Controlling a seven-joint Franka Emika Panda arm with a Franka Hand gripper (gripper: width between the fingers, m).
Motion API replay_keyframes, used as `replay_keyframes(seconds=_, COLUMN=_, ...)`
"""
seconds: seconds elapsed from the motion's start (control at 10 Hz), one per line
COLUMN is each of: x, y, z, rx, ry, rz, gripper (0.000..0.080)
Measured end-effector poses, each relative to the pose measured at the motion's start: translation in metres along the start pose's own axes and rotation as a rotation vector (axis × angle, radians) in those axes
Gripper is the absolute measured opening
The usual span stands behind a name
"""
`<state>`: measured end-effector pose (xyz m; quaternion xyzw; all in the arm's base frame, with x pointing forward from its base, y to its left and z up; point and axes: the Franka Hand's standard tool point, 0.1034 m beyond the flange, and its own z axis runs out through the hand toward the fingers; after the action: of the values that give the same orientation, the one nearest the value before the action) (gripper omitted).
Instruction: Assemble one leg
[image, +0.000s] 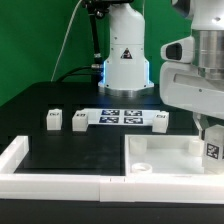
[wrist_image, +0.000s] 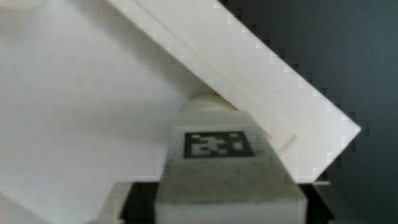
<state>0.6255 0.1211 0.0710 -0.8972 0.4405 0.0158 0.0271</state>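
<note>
Leg (wrist_image: 217, 160) gripped in the closed pincer (image: 212, 148) over the white panel (image: 160, 152).

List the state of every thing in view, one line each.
claw: shut on a leg, low over the panel's near corner on the exterior view's right.
held leg: upright, marker facing the wrist camera, at the panel's rim.
panel: flat on the table, three corner sockets visible and empty.
three loose legs: standing apart in a row beside the marker board.
marker board: flat on the table.
</note>
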Motion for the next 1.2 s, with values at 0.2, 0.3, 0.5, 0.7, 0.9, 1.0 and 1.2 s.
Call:
replay_keyframes(seconds=0.2, x=-0.0008, y=0.0013, z=0.0015, rx=0.000, ry=-0.001, rz=0.255, gripper=0.0290)
replay_keyframes(seconds=0.3, x=0.0008, y=0.0024, z=0.0012, rx=0.003, ry=-0.013, rz=0.387, gripper=0.0290)
replay_keyframes(seconds=0.5, x=0.0021, y=0.0023, z=0.0013, rx=0.010, ry=-0.023, rz=0.506, gripper=0.0290)
replay_keyframes(seconds=0.7, x=0.0020, y=0.0023, z=0.0013, rx=0.011, ry=-0.023, rz=0.434, gripper=0.0387)
replay_keyframes(seconds=0.9, x=0.0012, y=0.0020, z=0.0015, rx=0.011, ry=-0.022, rz=0.373, gripper=0.0576)
replay_keyframes(seconds=1.0, x=0.0014, y=0.0024, z=0.0018, rx=0.010, ry=-0.017, rz=0.159, gripper=0.0632)
replay_keyframes(seconds=1.2, x=-0.0008, y=0.0012, z=0.0018, rx=0.011, ry=-0.017, rz=-0.071, gripper=0.0646)
